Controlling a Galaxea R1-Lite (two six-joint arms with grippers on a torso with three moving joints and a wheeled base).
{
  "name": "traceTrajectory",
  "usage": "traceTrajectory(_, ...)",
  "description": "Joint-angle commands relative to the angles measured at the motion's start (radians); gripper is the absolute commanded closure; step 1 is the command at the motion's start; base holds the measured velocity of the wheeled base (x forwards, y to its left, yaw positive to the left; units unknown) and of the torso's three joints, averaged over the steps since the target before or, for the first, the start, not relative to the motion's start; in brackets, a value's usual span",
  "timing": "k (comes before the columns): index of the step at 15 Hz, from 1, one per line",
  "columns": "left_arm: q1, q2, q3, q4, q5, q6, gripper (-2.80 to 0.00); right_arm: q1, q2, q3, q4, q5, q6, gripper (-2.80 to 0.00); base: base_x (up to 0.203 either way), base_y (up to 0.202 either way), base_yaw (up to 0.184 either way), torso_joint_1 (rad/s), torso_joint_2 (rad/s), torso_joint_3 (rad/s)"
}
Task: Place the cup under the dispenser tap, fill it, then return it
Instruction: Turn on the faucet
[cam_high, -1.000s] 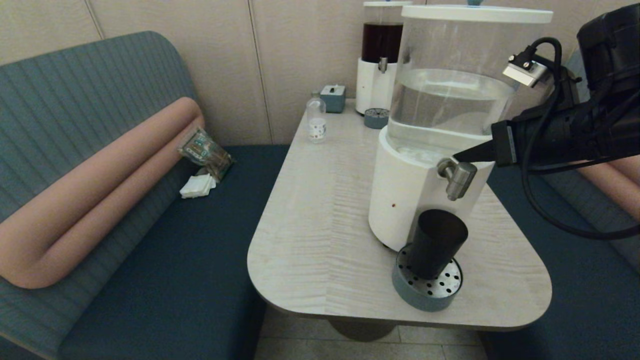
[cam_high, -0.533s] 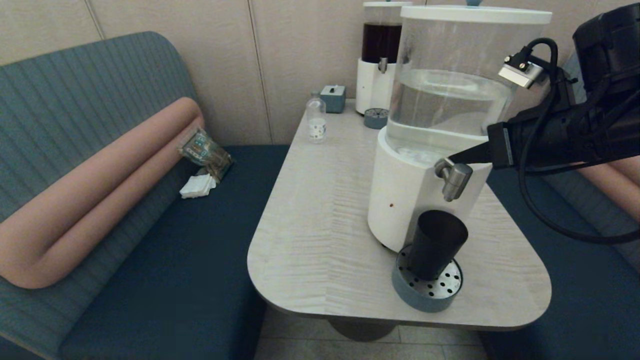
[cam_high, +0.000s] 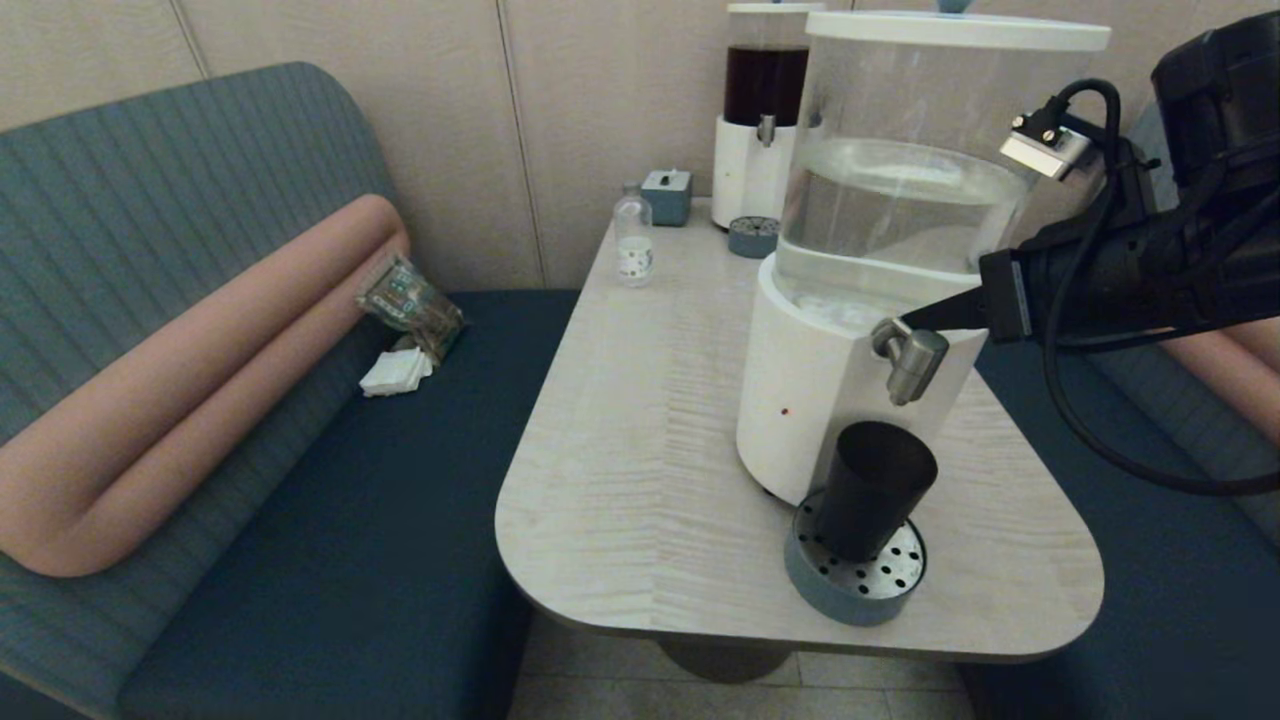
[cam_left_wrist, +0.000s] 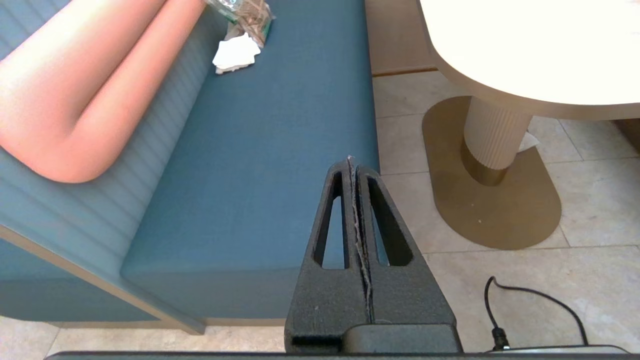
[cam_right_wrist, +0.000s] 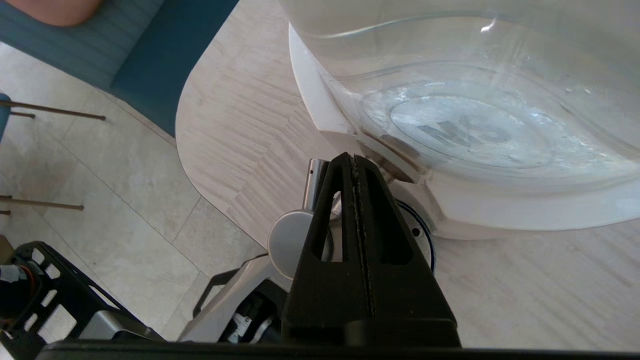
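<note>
The dark cup (cam_high: 875, 488) stands upright on a round perforated drip tray (cam_high: 880, 585), right below the steel dispenser tap (cam_high: 908, 358) of the big white-based dispenser (cam_high: 810, 400). My right gripper (cam_high: 908, 322) is shut with nothing in it, and its tip rests against the top of the tap. No stream shows between tap and cup. In the right wrist view the right gripper (cam_right_wrist: 353, 158) covers most of the tap (cam_right_wrist: 292, 240), and the cup is hidden. My left gripper (cam_left_wrist: 351, 161) hangs shut and empty beside the table, over the blue bench's edge.
On the pale wooden table (cam_high: 640, 450) the far end holds a narrower dispenser with dark liquid (cam_high: 760, 110), a small clear bottle (cam_high: 632, 240) and a teal box (cam_high: 667, 195). A blue bench (cam_high: 380, 520) with a packet (cam_high: 410, 300) runs along the left.
My right gripper's tip has edged leftward onto the top of the tap, and the tap has shifted slightly with it. The cup has stayed on the drip tray.
</note>
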Motion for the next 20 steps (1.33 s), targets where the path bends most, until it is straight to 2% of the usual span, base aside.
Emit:
traceTrajectory(1,0.000,0.001,0.000,0.000,0.000,0.001,0.00,0.005,-0.002,0.003,-0.004,0.004,-0.005,0.00,0.000,0.000,0.000,0.000,0.00,0.000)
traceTrajectory(10,0.000,0.001,-0.001,0.000,0.000,0.001,0.00,0.008,-0.004,0.039,-0.050,0.028,-0.052,0.00,0.000,0.000,0.000,0.000,0.00,0.000)
traceTrajectory(15,0.000,0.001,0.000,0.000,0.000,0.001,0.00,-0.019,-0.028,0.125,-0.266,-0.008,-0.042,0.00,0.000,0.000,0.000,0.000,0.00,0.000)
traceTrajectory(20,0.000,0.001,0.000,0.000,0.000,0.001,0.00,-0.044,-0.079,0.158,-0.276,-0.013,-0.042,0.00,0.000,0.000,0.000,0.000,0.00,0.000)
